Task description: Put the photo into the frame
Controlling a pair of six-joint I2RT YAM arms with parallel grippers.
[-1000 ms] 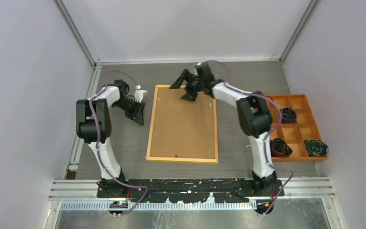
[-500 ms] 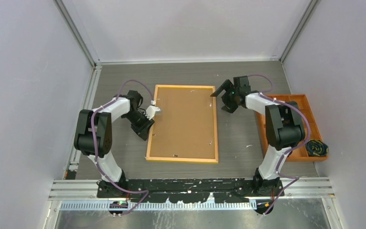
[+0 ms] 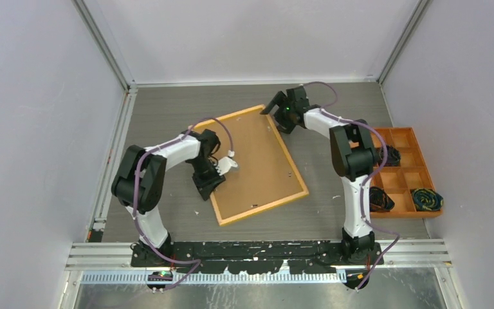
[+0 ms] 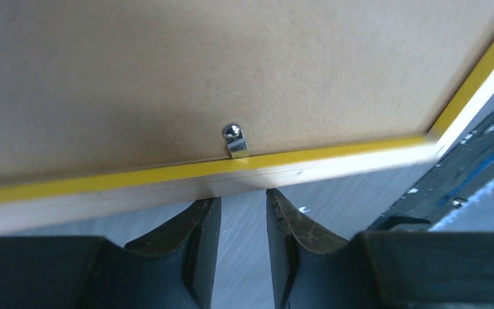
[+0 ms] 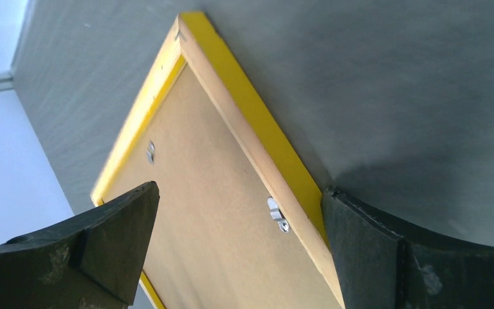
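Observation:
The frame (image 3: 264,207) lies back-up and skewed on the table, its brown backing board (image 3: 257,161) held by small metal clips (image 4: 235,140). The photo is not in view. My left gripper (image 3: 211,187) stands at the frame's left long edge. In the left wrist view its jaws (image 4: 243,196) are open by a narrow gap, tips against the frame's wooden side (image 4: 167,187), nothing between them. My right gripper (image 3: 278,116) is wide open at the far right corner. In the right wrist view (image 5: 238,192) one finger hangs over the board and the other is outside the yellow edge (image 5: 244,103).
An orange compartment tray (image 3: 418,134) with dark cable bundles (image 3: 426,199) sits at the right, close to the right arm. Grey walls close in the table on three sides, and a metal rail runs along the near edge.
The frame has turned counter-clockwise, its far end swinging left. My left gripper has moved in and nearer along the frame's left edge. My right gripper swung out right, then back to the far corner.

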